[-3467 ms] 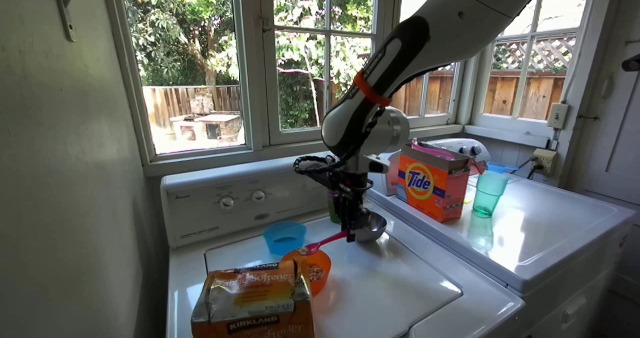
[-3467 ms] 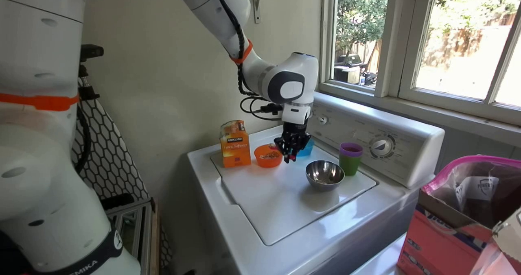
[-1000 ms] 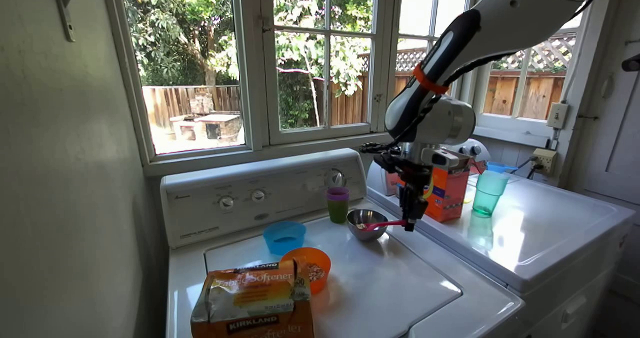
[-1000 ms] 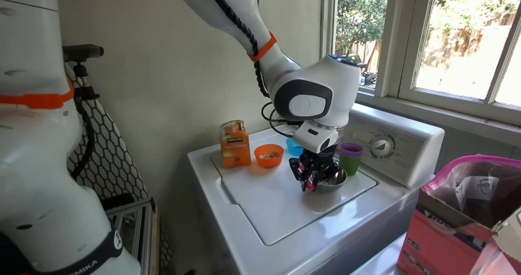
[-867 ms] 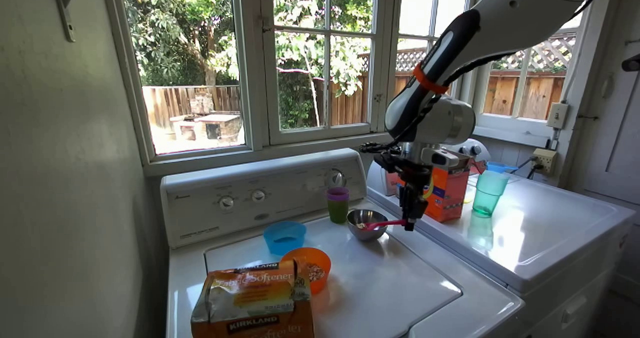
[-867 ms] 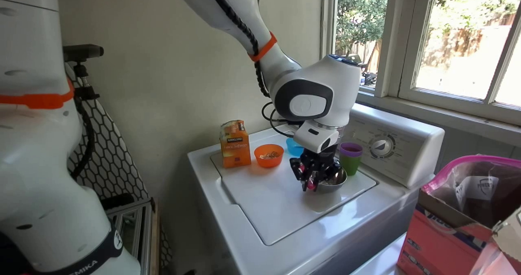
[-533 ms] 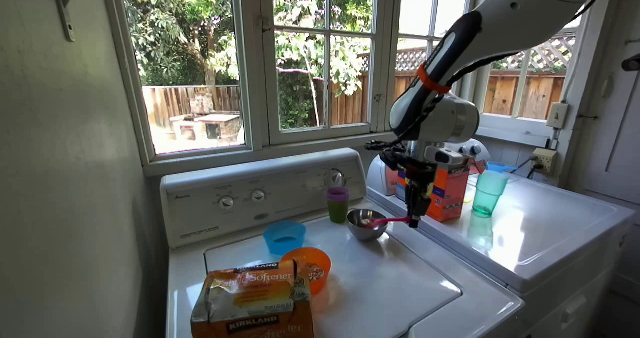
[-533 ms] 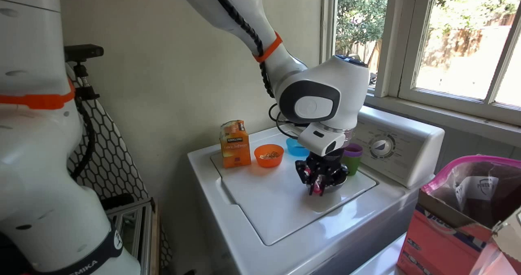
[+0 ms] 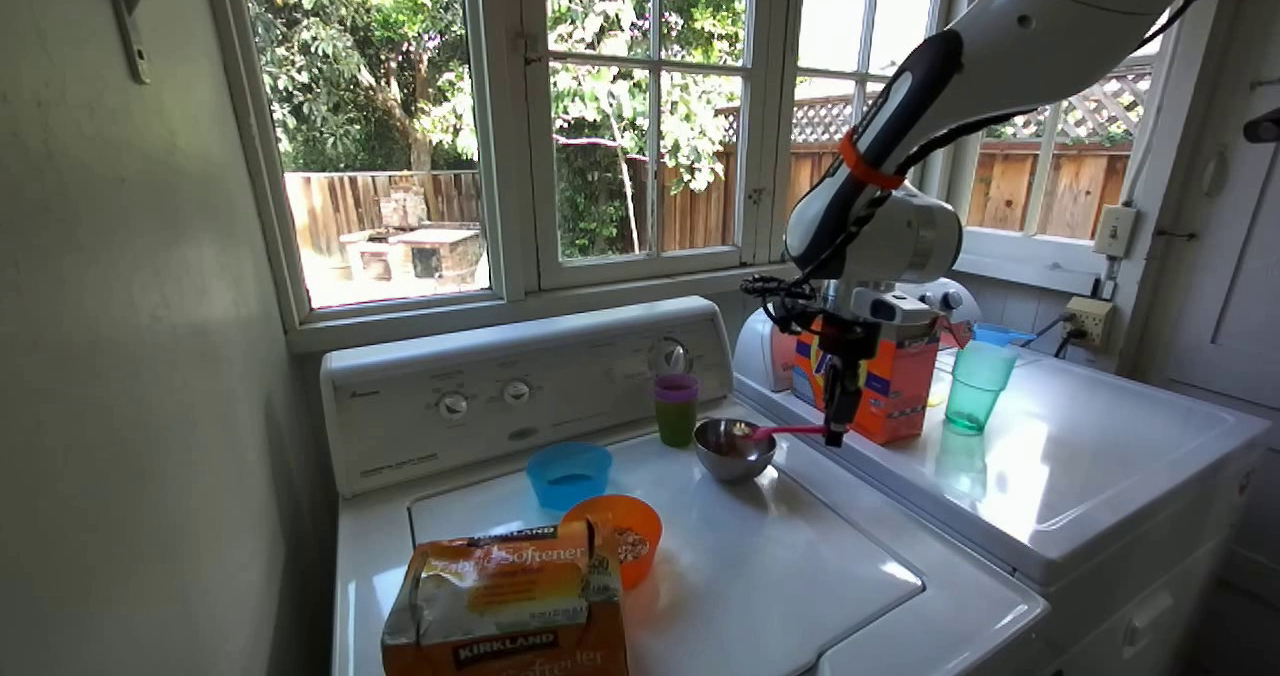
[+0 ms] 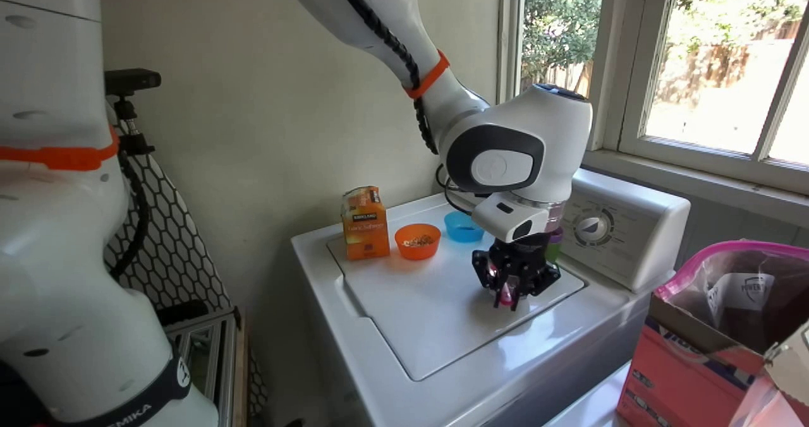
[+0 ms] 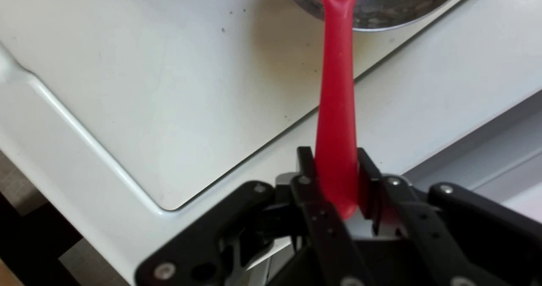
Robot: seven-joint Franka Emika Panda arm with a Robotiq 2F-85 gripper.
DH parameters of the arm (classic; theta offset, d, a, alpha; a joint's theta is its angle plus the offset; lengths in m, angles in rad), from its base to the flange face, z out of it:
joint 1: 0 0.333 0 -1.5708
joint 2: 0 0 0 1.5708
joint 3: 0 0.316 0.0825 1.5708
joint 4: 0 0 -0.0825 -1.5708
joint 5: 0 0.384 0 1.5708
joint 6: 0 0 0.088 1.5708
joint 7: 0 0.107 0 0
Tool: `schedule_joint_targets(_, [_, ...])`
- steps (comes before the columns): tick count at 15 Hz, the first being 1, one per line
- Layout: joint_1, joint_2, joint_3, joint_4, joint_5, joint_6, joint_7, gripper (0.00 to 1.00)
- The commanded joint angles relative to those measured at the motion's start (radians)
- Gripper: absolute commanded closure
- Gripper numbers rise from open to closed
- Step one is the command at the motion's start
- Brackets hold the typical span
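Observation:
My gripper (image 11: 333,155) is shut on the handle end of a pinkish-red spoon (image 11: 338,83), which lies between both fingers in the wrist view. In an exterior view the spoon (image 9: 797,429) points away from the gripper (image 9: 835,434), its head over the right rim of a metal bowl (image 9: 733,464). Pale bits show by the spoon's head; whether they lie on it or in the bowl I cannot tell. From another side the gripper (image 10: 505,302) hides most of that bowl. An orange bowl (image 10: 417,250) with small pieces and a blue bowl (image 10: 464,230) stand farther off.
All this is on a white washer lid (image 9: 760,576). A purple and green cup (image 9: 676,416) stands behind the metal bowl. A fabric softener box (image 9: 510,596) is by the orange bowl. On the neighbouring machine are a Tide box (image 9: 890,396) and a green tumbler (image 9: 975,386).
The gripper has carried the spoon from above the orange bowl to the metal bowl. Over the last second it has drawn back and risen slightly, bringing the spoon's head to the rim.

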Motion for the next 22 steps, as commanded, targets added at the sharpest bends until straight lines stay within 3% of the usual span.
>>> schedule_joint_targets(1, [0.029,0.030,-0.016,0.044,-0.081,-0.009,0.123,0.94])
schedule_joint_targets(11, [0.124,0.014,-0.087,0.019,-0.539,0.172,0.315,0.94])
schedule_joint_targets(18, [0.182,-0.008,-0.115,0.024,-0.862,0.158,0.416,0.94])
schedule_joint_targets(22, [0.206,-0.021,-0.101,0.041,-1.097,0.144,0.557,0.94])
